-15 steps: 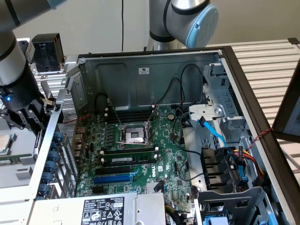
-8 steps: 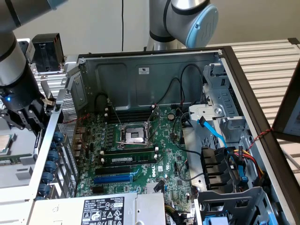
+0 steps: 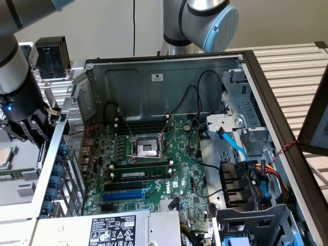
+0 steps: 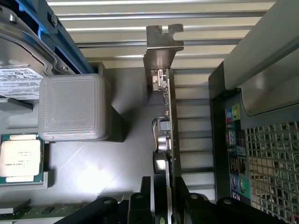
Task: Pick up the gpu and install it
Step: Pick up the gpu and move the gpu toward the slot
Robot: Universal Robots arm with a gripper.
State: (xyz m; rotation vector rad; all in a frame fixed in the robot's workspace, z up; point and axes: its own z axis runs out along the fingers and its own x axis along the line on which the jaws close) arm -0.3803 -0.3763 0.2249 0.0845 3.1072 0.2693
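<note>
The gpu [image 4: 171, 122] is seen edge-on in the wrist view: a thin green board with a metal bracket at its far end. It stands over a grey tray beside the case's perforated rear panel [image 4: 271, 163]. My gripper [image 4: 163, 198] straddles its near end, a black finger [image 4: 145, 196] pressed against each side, shut on the card. In the exterior view my gripper [image 3: 35, 128] hangs outside the open case at that view's left, with the gpu's bracket [image 3: 49, 106] poking out beside the case wall. The green motherboard [image 3: 154, 164] lies inside the case.
A grey cube block [image 4: 70, 108] and a loose CPU [image 4: 21, 161] sit on the tray by the card. On the motherboard are the open CPU socket [image 3: 146, 148], a memory stick [image 3: 141, 174] and a blue slot [image 3: 123, 195]. Drive cages and cables [image 3: 246, 174] fill the exterior view's right.
</note>
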